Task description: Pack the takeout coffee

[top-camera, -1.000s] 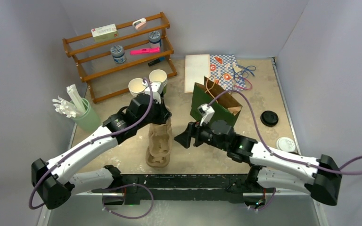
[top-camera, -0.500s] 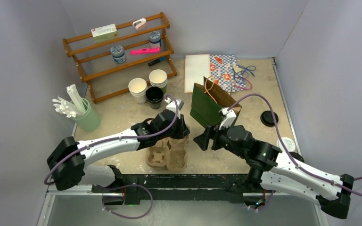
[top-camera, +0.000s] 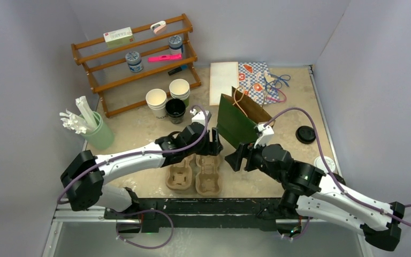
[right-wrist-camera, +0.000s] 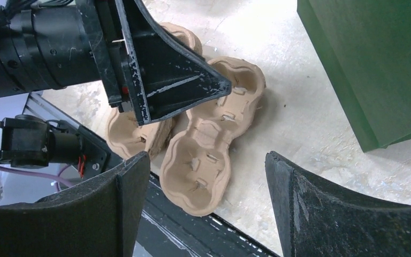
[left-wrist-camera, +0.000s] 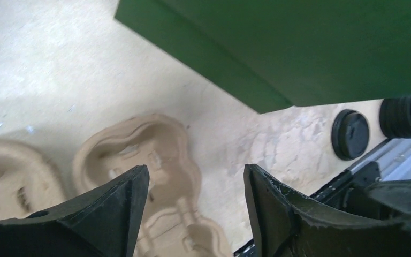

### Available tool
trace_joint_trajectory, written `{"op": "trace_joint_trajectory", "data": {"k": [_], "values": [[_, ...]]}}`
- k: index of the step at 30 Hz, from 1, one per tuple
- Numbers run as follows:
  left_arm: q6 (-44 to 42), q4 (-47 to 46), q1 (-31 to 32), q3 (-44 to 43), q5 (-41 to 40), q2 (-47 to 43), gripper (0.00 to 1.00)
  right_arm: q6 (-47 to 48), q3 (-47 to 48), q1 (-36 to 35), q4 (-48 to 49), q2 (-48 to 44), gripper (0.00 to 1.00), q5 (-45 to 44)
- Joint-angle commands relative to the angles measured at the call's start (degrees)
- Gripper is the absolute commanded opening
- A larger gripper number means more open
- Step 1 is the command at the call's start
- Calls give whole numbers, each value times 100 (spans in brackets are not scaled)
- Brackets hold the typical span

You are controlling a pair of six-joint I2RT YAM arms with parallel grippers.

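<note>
The takeout coffee cups are in view behind my left arm. A tan cardboard cup carrier (top-camera: 208, 174) lies flat near the front edge, beside a second carrier (top-camera: 180, 177). My left gripper (top-camera: 214, 145) hovers open just above and behind the right carrier (left-wrist-camera: 155, 160), with nothing between its fingers. My right gripper (top-camera: 235, 159) stands open to the right of it, also empty, looking down on both carriers (right-wrist-camera: 214, 139). A dark green paper bag (top-camera: 239, 122) stands upright right behind both grippers.
Two lidless paper cups (top-camera: 156, 100) (top-camera: 179, 88) and a black cup (top-camera: 175, 108) stand behind the left arm. A black lid (top-camera: 305, 134) and a white lid (top-camera: 325, 163) lie at the right. A wooden rack (top-camera: 134, 59) and a green holder of straws (top-camera: 97, 134) stand at the back left.
My left gripper carried a carrier off the stack to the right, laid it flat beside the other and opened. The right arm shifted slightly right, still open.
</note>
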State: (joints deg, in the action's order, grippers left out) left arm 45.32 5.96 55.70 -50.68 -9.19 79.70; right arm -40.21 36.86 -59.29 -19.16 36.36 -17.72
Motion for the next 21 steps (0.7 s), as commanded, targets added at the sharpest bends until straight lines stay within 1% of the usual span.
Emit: {"op": "trace_joint_trajectory", "data": {"k": [1, 4, 7, 9, 17, 21], "values": [[141, 688, 37, 202, -435, -689, 68, 81, 356, -2, -154, 24, 81, -210], [465, 975, 37, 638, -518, -1387, 67, 104, 363, -1, -191, -7, 81, -300], [603, 1012, 37, 1075, -404, -1841, 60, 129, 278, -4, -67, -82, 81, -359], [674, 1057, 37, 1306, -399, -1963, 56, 145, 240, -4, 36, -79, 81, -351], [941, 936, 28, 1990, -310, -2210, 52, 197, 306, 3, -9, 126, 80, -417], [1474, 1611, -27, 2070, -1019, -2319, 52, 161, 233, 3, 61, 85, 80, -452]]}}
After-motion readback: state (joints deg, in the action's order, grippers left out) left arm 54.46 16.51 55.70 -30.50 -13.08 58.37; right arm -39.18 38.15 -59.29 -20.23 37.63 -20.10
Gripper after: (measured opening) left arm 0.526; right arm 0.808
